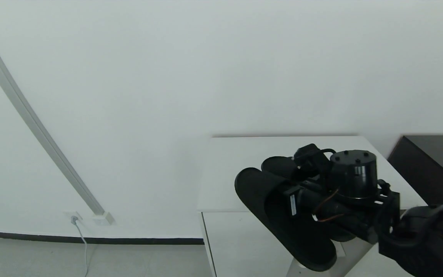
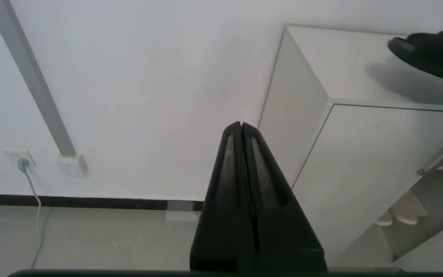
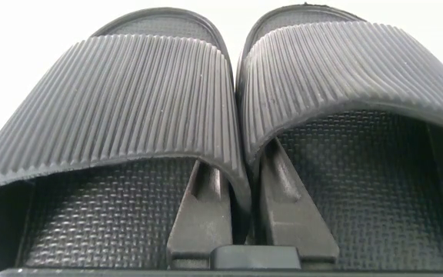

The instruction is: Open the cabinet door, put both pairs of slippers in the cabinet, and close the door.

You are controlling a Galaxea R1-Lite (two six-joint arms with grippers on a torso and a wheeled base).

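My right gripper holds a pair of black slippers in the air, in front of and partly over the white cabinet. In the right wrist view its fingers reach under the ribbed straps and pinch the two slippers together where they meet, with the gripper shut. The left wrist view shows a black slipper above the cabinet top, a door handle, and beside it an open gap with something white on a shelf. My left gripper is shut and empty, left of the cabinet.
A dark piece of furniture stands right of the cabinet. A grey conduit runs slanting down the white wall to a socket with a cable. Bare floor lies left of the cabinet.
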